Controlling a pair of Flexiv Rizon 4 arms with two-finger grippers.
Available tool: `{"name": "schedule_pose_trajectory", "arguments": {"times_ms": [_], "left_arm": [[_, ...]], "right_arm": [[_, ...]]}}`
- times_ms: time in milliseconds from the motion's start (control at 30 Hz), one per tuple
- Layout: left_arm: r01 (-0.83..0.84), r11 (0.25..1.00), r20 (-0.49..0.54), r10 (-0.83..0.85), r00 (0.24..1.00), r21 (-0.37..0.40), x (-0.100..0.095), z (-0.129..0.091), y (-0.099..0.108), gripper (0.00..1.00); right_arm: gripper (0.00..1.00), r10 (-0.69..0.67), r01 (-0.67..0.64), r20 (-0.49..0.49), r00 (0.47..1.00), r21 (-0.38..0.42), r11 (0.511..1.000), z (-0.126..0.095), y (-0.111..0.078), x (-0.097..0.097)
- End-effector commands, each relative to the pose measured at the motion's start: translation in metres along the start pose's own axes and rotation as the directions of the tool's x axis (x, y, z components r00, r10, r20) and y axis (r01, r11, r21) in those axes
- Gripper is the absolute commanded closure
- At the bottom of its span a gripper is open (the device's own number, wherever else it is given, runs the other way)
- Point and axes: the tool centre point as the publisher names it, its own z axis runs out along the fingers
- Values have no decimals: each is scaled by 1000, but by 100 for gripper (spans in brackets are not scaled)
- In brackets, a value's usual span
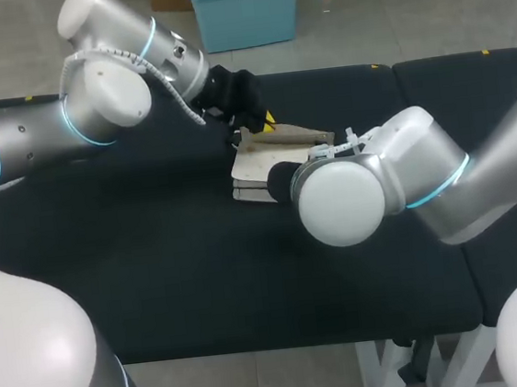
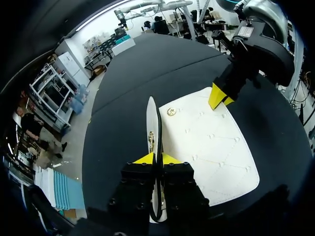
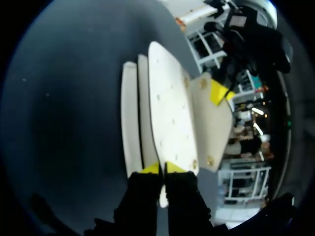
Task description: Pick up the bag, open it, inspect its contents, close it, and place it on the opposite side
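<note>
- Left claw (image 2: 156,158), closest to its wrist camera, is pinched tight on the thin edge of the raised flap (image 1: 294,136)
- Right claw (image 3: 161,168) is clamped on a rim of the white bag (image 1: 258,168), which lies near the middle of the black tabletop (image 1: 154,260), between both arms
- Judged step: opening; next, the flap likely needs peeling further back while the body is held steady
- No writing is legible on the bag

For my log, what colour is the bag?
The bag is cream white, clearest in the left wrist view.
</note>
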Motion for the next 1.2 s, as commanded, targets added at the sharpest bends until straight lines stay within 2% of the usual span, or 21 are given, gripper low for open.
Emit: {"name": "schedule_pose_trajectory", "arguments": {"times_ms": [33,167,333,700,967,1200], "left_arm": [[-39,999,23,39,999,16,17,2,1,100],[-102,995,23,101,995,22,38,7,3,100],[-130,991,4,130,991,20,49,14,7,100],[-130,991,-11,130,991,-40,52,23,17,100],[-113,988,58,120,991,-104,50,35,17,100],[-138,987,113,146,983,-77,57,25,17,100]], "right_arm": [[100,2,-2,4,1000,-2,1000,2,0,2],[100,2,-2,4,1000,-2,1000,2,0,2],[100,2,-2,4,1000,-2,1000,2,0,2],[100,2,-2,4,1000,-2,1000,2,0,2],[100,2,-2,4,1000,-2,1000,2,0,2],[100,2,-2,4,1000,-2,1000,2,0,2]]}}
